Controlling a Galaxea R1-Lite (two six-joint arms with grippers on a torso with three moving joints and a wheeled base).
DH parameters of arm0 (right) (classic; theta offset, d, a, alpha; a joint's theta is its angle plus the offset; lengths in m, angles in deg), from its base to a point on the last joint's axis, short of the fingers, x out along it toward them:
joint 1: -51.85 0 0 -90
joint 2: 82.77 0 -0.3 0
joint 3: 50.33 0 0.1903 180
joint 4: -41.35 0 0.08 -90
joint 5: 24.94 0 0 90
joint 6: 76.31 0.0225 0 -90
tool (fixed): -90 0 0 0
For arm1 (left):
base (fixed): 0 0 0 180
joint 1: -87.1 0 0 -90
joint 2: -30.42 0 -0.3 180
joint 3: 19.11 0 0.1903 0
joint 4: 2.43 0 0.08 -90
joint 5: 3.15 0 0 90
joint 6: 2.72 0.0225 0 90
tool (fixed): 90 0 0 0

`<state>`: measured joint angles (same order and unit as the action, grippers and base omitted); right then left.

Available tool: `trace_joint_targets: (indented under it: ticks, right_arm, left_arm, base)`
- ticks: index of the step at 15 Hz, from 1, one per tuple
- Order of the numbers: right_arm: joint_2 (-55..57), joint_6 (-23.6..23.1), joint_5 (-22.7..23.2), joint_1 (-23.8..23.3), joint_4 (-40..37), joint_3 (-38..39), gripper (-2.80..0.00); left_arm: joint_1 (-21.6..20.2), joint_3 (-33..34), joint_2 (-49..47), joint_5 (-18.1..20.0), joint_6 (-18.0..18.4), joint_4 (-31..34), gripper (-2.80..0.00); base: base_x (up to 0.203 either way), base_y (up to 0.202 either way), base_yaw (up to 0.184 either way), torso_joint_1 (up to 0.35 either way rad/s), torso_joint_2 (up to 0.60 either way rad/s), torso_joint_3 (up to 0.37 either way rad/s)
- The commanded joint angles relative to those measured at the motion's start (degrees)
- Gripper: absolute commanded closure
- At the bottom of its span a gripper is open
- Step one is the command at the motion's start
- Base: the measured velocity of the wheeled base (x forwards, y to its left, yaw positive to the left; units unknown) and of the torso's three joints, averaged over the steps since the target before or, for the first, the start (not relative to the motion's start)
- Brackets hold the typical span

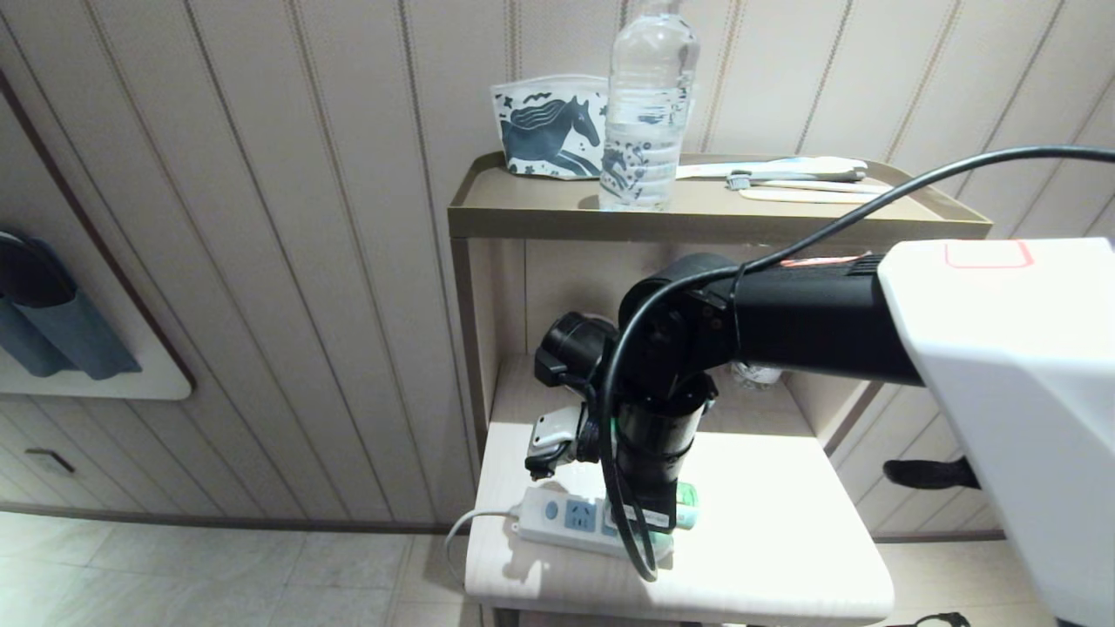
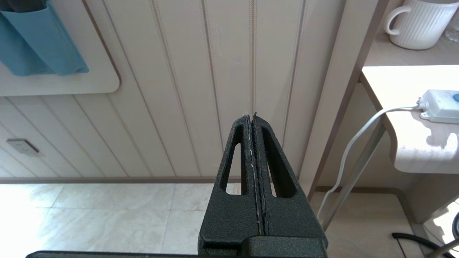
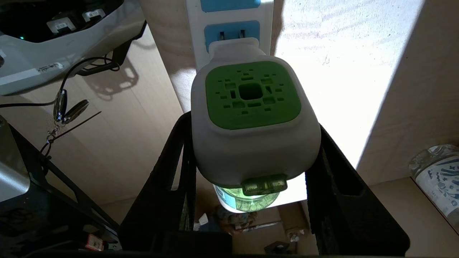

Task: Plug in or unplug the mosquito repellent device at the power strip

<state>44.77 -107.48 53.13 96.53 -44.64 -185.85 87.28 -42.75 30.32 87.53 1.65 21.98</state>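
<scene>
Black right arm [image 1: 784, 322] — white shell, looped cable.

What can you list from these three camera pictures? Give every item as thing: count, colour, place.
mosquito repellent device: one, white and green, at the power strip's socket.
power strip: one, white and light blue, lower shelf.
water bottle: one, clear, top shelf.
horse-print pouch: one, white and navy, top shelf.
mug: one, white, back of lower shelf.
right gripper: one, black, shut on the device.
left gripper: one, black, shut, away from the shelf.
</scene>
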Motion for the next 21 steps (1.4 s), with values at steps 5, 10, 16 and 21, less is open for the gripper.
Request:
trace_joint_targets:
  ticks: [5, 10, 16, 21]
  right_arm:
    - [1.22, -0.21, -0.12, 0.06, -0.39, 0.01, 0.00]
    - [0.37, -0.21, -0.12, 0.41, -1.01, 0.01, 0.00]
    - [0.07, -0.21, -0.12, 0.50, -2.99, 0.01, 0.00]
    - [0.31, -0.23, -0.51, 0.41, -4.79, 0.01, 0.00]
  left_arm:
    - [-0.01, 0.00, 0.01, 0.02, 0.02, 0.01, 0.00]
    - [-0.01, 0.00, 0.01, 0.02, 0.02, 0.01, 0.00]
    - [-0.01, 0.00, 0.01, 0.02, 0.02, 0.01, 0.00]
    - [-0.01, 0.00, 0.01, 0.02, 0.02, 0.01, 0.00]
  base:
    - [0.000, 0.000, 0.000, 0.000, 0.00, 0.000]
    - [0.000, 0.000, 0.000, 0.000, 0.00, 0.000]
    - [0.000, 0.000, 0.000, 0.000, 0.00, 0.000]
    - [0.000, 0.000, 0.000, 0.000, 0.00, 0.000]
